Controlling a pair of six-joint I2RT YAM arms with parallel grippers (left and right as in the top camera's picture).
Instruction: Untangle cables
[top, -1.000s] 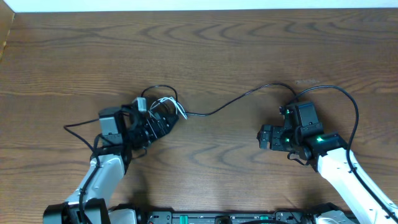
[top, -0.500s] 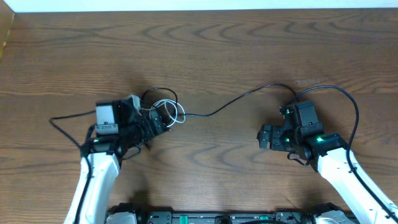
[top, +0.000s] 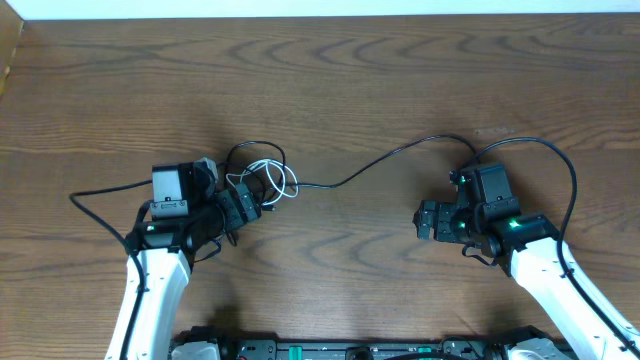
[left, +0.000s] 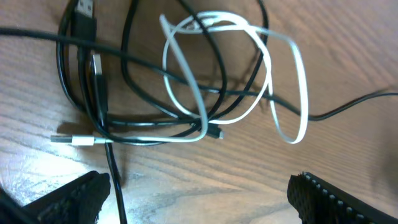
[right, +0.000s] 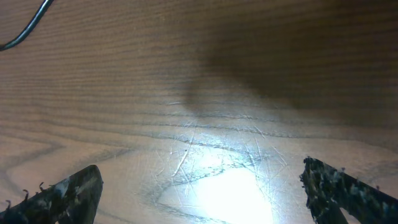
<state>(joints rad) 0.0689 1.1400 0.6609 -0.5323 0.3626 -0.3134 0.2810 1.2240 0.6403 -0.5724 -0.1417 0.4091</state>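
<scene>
Arms (top: 150, 290) bent low, left claw (top: 243, 206) splayed beside cables (left: 193, 93), right claw (top: 424, 220) splayed apart.

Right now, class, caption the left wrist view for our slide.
White cable looped through black cables on a wooden table, open left gripper facing them.

White and black cables (left: 205, 93) lie knotted together.

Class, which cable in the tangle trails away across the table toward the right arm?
The long black cable; the white cable lies looped wholly within the tangle.
</scene>
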